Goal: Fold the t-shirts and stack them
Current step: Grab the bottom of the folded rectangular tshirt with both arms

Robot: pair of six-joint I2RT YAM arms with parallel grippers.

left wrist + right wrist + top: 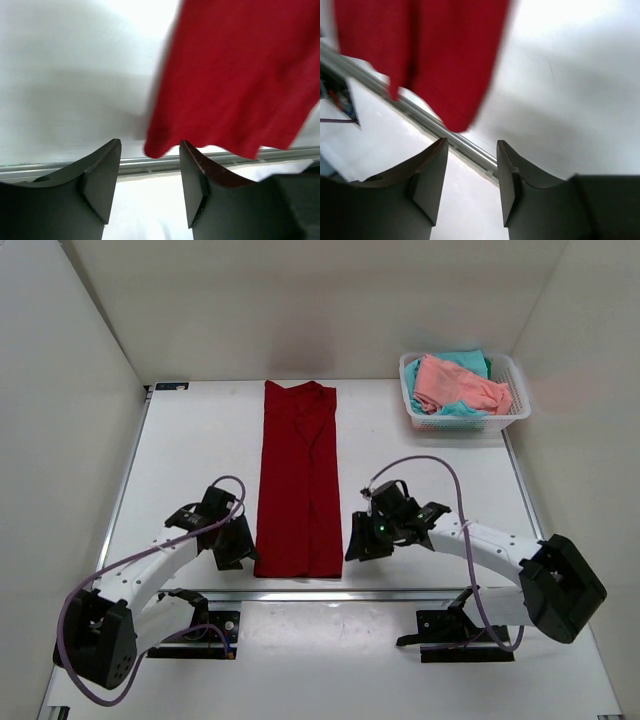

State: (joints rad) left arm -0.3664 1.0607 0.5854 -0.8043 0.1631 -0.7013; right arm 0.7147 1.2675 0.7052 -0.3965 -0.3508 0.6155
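- The white mesh basket (pixel 517 412) stands at the far right corner of the worktop (pixel 200 440). It holds the salmon pink t-shirt (pixel 458 385) lying crumpled on top of the teal t-shirt (pixel 468 362).
- The dark red t-shirt (pixel 298 480) lies outside the basket, flat on the middle of the worktop, folded into a long narrow strip.
- The left claw (pixel 150 150) hangs just beside the strip's near left corner, jaws apart, gripping nothing.
- The right claw (pixel 472 145) hangs beside the near right corner, jaws likewise apart and empty.

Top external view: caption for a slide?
Dark red t-shirt folded into a long strip, left gripper and right gripper open beside its near end; pink t-shirt and teal t-shirt in the basket.
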